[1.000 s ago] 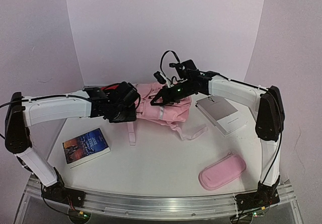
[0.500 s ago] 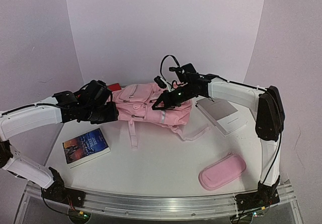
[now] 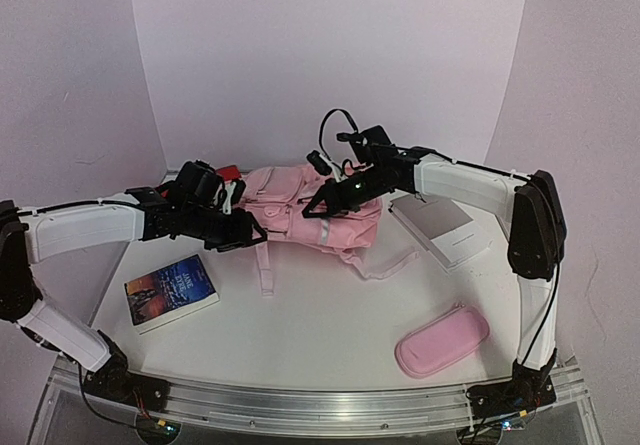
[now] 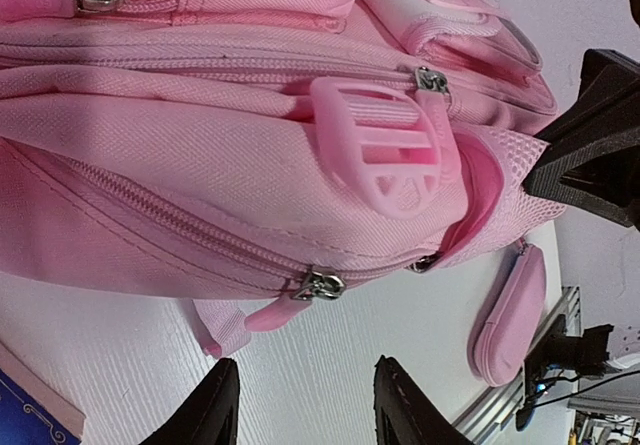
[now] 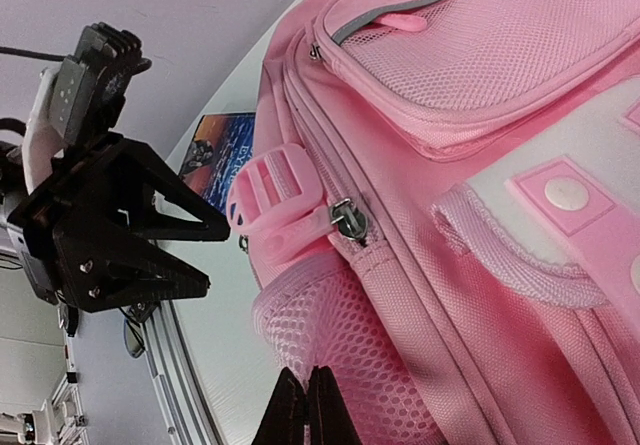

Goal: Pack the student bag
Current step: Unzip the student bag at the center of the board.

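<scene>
- Student bag (image 3: 290, 217): pink, lying on its side at the far middle of the table (image 3: 320, 315), straps trailing toward the near edge.
- My right gripper (image 5: 305, 380): at the bag's mesh side pocket (image 5: 330, 315), jaws pressed together. I cannot tell whether any fabric is pinched between them.
- My left gripper (image 4: 305, 370): just left of the bag, jaws spread wide and holding nothing, facing a zip pull and the pink buckle (image 4: 385, 145).
- Book (image 3: 171, 291): near-left of the bag, apart from it.
- White box (image 3: 440, 227): just right of the bag.
- Pink pencil case (image 3: 441, 341): well to the near-right of the bag.
</scene>
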{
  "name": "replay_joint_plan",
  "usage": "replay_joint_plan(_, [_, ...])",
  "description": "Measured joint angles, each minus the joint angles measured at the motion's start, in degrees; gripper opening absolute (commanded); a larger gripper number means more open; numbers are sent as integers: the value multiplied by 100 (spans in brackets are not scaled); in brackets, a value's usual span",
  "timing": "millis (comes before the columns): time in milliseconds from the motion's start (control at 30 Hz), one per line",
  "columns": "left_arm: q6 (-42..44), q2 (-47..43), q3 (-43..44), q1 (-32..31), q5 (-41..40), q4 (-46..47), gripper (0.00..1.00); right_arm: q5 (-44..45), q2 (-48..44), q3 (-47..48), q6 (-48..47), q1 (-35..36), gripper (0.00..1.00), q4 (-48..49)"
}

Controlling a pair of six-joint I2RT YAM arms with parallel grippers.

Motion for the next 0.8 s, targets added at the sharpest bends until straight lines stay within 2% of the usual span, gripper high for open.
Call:
replay_joint_plan(200, [134, -2, -210, 367, 992, 325, 50, -40, -2, 0, 0, -5, 0, 1])
replay_joint_plan(400, [339, 2, -405, 601, 1630, 499, 49, -57, -2, 0, 0, -5, 0, 0])
replay_joint_plan(800, [531, 423, -424, 771, 2079, 1037, 51, -143, -2, 0, 0, -5, 0, 0])
